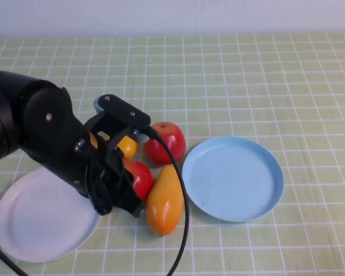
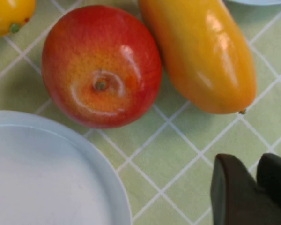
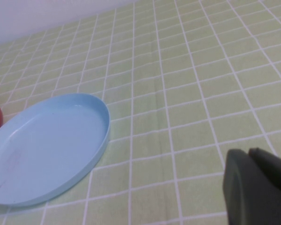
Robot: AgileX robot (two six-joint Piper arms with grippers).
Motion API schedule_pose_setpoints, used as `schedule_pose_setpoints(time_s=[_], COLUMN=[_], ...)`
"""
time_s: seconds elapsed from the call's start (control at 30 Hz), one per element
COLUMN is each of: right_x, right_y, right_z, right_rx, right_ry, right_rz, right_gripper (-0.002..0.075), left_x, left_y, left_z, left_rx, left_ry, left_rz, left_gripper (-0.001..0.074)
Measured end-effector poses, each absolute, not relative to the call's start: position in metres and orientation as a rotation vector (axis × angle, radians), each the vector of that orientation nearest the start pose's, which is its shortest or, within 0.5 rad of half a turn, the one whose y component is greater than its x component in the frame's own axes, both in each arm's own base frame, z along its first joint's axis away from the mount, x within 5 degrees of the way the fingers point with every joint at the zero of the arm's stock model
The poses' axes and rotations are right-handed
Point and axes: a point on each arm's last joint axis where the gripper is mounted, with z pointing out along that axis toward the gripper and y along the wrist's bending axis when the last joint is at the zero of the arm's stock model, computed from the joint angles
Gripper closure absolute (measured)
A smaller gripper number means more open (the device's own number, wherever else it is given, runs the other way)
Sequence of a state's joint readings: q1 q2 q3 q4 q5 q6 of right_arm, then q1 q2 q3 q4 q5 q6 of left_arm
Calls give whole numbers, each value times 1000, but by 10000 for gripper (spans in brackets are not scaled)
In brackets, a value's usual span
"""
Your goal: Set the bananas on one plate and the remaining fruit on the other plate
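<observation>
While hanging low over the fruit at centre-left of the high view, carries the left end effector (image 2: 253, 164) with fingers slightly open, holding nothing, above the green checked tabletop (image 1: 247, 69). Just beside it: one red apple (image 2: 101, 65), close to the rim of the white plate (image 2: 37, 178) at lower left, and next to the long yellow-orange mango (image 2: 201, 51) lying near frame centre. Further up: second apple (image 1: 165, 142) and a lemon (image 1: 126, 146), the latter partly hidden under the black arm. Right of centre: light blue plate (image 1: 233, 178), bare. Seen only from its own wrist camera: right end effector (image 3: 248, 154), fingers together, gripping nothing, over the tabletop near the blue plate.
</observation>
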State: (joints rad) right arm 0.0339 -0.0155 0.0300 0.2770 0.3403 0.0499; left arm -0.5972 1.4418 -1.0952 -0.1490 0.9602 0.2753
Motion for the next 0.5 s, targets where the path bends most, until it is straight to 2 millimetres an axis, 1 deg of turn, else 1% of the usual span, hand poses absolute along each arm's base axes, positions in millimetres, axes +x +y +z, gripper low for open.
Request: schedule_pose_setpoints(time_s=[0.07, 0.13, 0.2, 0.23, 0.3, 0.33, 0.37, 0.5], right_x=[53, 53, 53, 53, 53, 53, 53, 53], right_y=[10, 10, 10, 10, 10, 10, 10, 10], right_z=[174, 174, 174, 174, 174, 174, 174, 174], right_rx=[190, 190, 190, 190, 190, 190, 190, 190], right_ry=[1828, 1828, 1828, 1828, 1828, 1828, 1828, 1828], right_rz=[327, 327, 327, 327, 327, 327, 327, 327], right_gripper=[742, 743, 742, 743, 742, 743, 742, 743], left_x=[229, 231, 235, 237, 242, 245, 249, 264], left_y=[-167, -167, -168, -168, -169, -169, -168, -163], left_z=[277, 275, 274, 275, 274, 274, 272, 262], left_rx=[1121, 1120, 1083, 1059, 1024, 1006, 984, 921], left_ry=[2581, 2578, 2566, 2552, 2531, 2526, 2525, 2545], left_rz=[-235, -213, -203, -202, -203, -205, -204, -192], left_gripper=[561, 415, 241, 171, 101, 80, 69, 67])
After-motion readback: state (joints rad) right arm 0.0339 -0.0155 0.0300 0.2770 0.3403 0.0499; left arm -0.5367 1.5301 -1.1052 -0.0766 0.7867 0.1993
